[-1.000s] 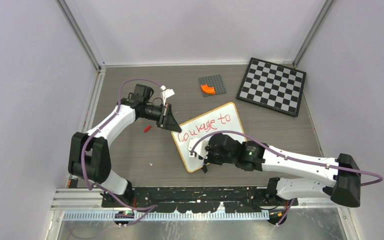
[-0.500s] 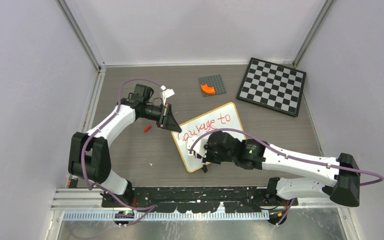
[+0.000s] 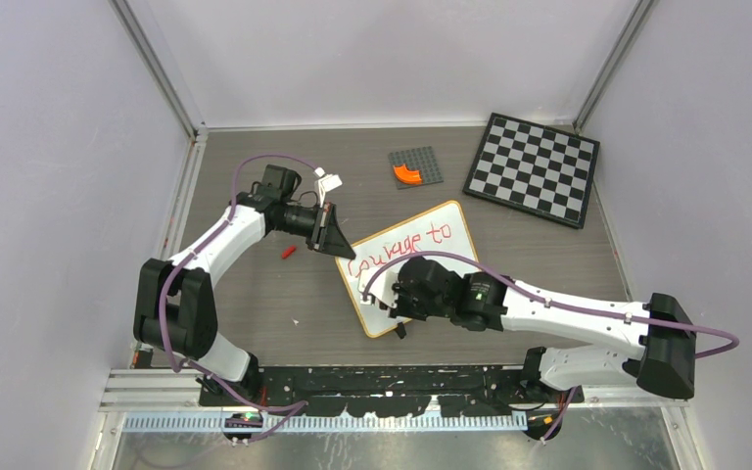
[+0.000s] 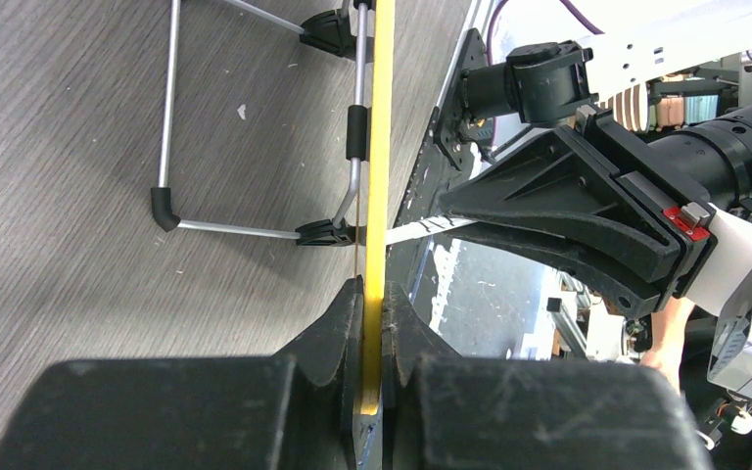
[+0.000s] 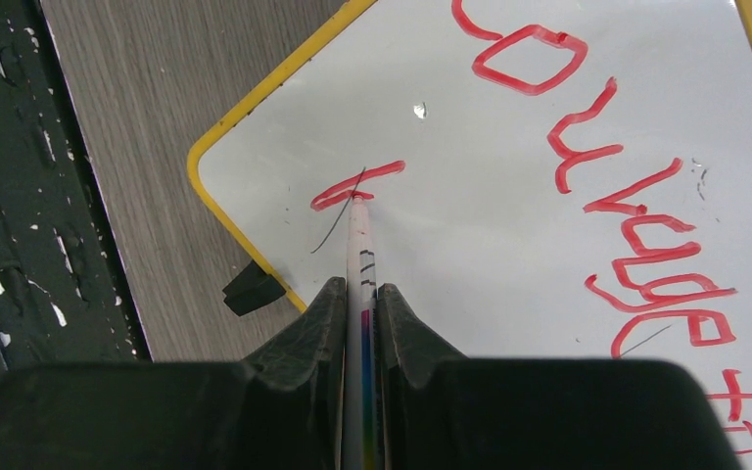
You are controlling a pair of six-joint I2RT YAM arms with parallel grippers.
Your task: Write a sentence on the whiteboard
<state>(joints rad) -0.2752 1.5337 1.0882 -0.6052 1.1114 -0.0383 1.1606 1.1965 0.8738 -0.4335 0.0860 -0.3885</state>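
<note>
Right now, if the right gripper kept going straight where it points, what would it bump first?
The whiteboard, probably: the right gripper holds a marker whose tip sits on its white surface, at a short red stroke.

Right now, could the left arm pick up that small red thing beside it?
Probably not yet: the left gripper is clamped on the edge of the whiteboard. The red piece lies close, nothing between, but it would have to let go first.
</note>
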